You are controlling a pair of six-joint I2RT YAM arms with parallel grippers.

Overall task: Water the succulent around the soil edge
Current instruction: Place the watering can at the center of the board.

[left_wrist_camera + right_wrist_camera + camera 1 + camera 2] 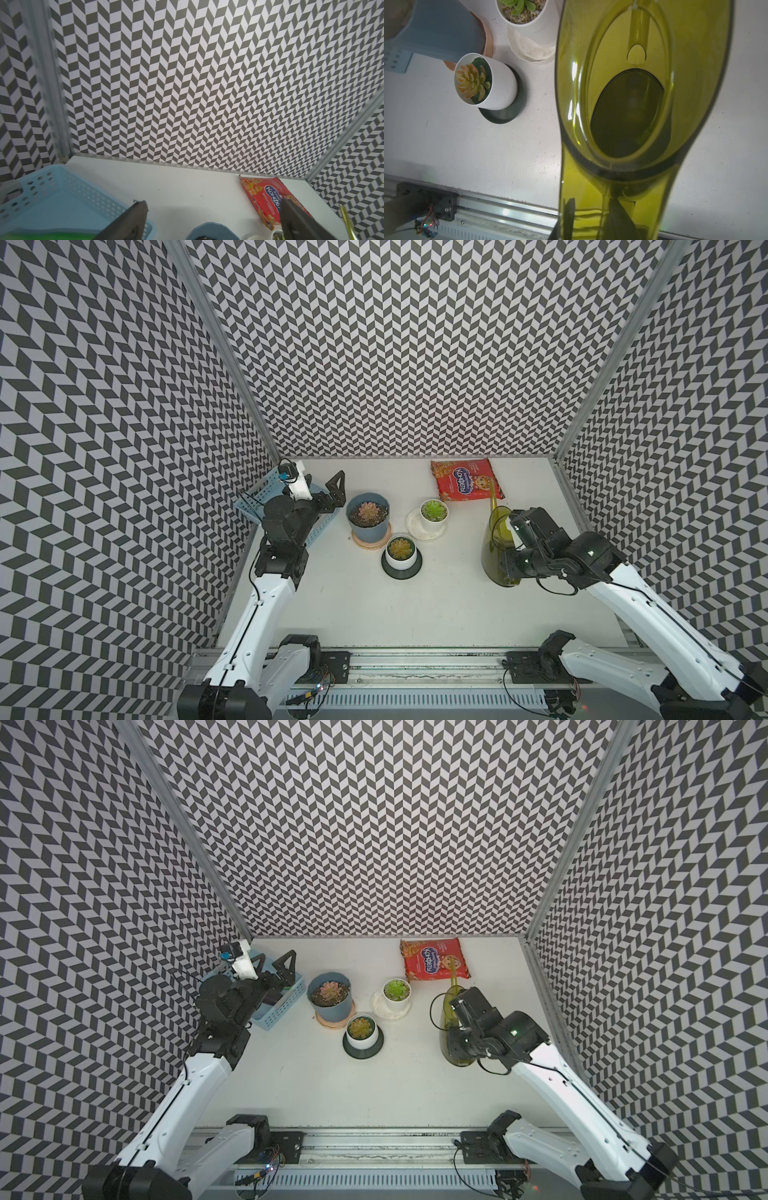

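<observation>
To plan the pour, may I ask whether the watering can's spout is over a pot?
No, the spout points at the snack packet, away from the pots.

The left arm [266,605] stretches forward from the near rail, its wrist raised, and the left gripper [272,964] points away from the base with its 2 jaws spread wide and empty. The right arm [648,605] angles inward, wrist bent downward, and the right gripper [593,216] has its jaws clamped on the watering can [493,549] handle.
</observation>
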